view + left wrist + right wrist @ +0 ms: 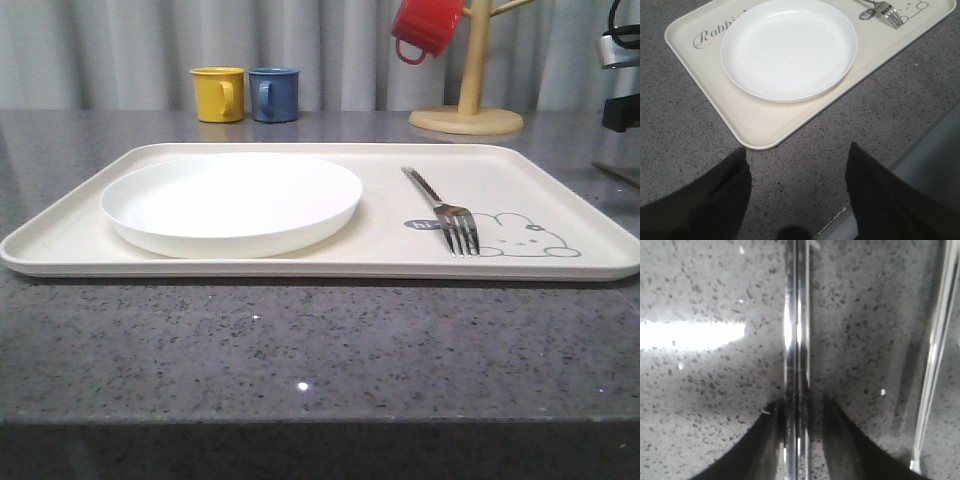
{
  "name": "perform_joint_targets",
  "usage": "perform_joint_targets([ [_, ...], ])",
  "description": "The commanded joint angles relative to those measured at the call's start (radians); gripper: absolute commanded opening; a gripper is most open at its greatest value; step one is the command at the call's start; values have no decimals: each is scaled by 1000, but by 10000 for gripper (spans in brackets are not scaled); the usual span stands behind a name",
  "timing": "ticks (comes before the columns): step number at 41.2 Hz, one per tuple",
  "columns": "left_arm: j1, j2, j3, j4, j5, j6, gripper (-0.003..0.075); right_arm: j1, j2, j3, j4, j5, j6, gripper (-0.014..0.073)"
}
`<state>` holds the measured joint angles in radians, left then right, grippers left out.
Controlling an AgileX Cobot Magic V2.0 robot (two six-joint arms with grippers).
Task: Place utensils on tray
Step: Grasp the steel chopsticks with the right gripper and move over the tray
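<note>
The cream tray (560,180) lies across the grey counter. On its left half sits the white plate (232,200), and the silver fork (445,212) lies on the rabbit drawing at its right. In the left wrist view the plate (789,47), fork tines (885,11) and tray (765,125) show beyond my left gripper (797,150), which hangs open and empty over bare counter just off a tray corner. My right gripper (802,407) is low over the counter, straddling the pair of flat metal chopsticks (796,325). One finger is against them and a narrow gap shows at the other.
A second slim shiny metal handle (935,355) lies beside the chopsticks. A yellow mug (218,94) and a blue mug (274,94) stand behind the tray. A red mug (426,27) hangs on a wooden mug tree (468,110). The counter's edge (920,150) runs near the left gripper.
</note>
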<state>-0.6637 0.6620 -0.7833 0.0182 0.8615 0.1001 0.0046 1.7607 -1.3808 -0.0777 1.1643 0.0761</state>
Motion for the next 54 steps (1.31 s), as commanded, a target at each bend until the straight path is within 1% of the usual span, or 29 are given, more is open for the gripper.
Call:
perform_joint_targets([
  [1, -10, -1, -27, 1, -69, -8, 410, -5, -24, -21, 20, -14, -10, 147],
  [5, -10, -1, -27, 1, -69, -8, 410, -5, -26, -30, 26, -7, -10, 47],
  [8, -10, -1, -27, 1, -69, -8, 410, -5, -28, -41, 32, 14, -10, 13],
  [14, -10, -1, -27, 1, -69, -8, 410, 21, -44, -90, 107, 85, -10, 13],
  [22, -10, -1, -27, 1, -69, -8, 410, 151, -64, -149, 173, 101, -3, 13],
  [25, -10, -1, -27, 1, -69, -8, 410, 190, -64, -149, 193, 88, 24, 13],
  [32, -10, -1, -27, 1, -69, -8, 410, 255, -30, -149, 198, 86, 160, 14],
  [39, -10, -1, -27, 1, -69, -8, 410, 286, 8, -149, 225, 45, 202, 18],
  [41, -10, -1, -27, 1, -69, -8, 410, 290, 15, -149, 245, 39, 202, 26],
  [44, -10, -1, -27, 1, -69, -8, 410, 295, 17, -149, 257, 32, 202, 67],
  [50, -10, -1, -27, 1, -69, -8, 410, 297, 14, -149, 253, 28, 202, 216],
  [52, -10, -1, -27, 1, -69, -8, 410, 297, 9, -149, 249, 29, 202, 241],
  [54, -10, -1, -27, 1, -69, -8, 410, 297, -9, -149, 237, 32, 199, 245],
])
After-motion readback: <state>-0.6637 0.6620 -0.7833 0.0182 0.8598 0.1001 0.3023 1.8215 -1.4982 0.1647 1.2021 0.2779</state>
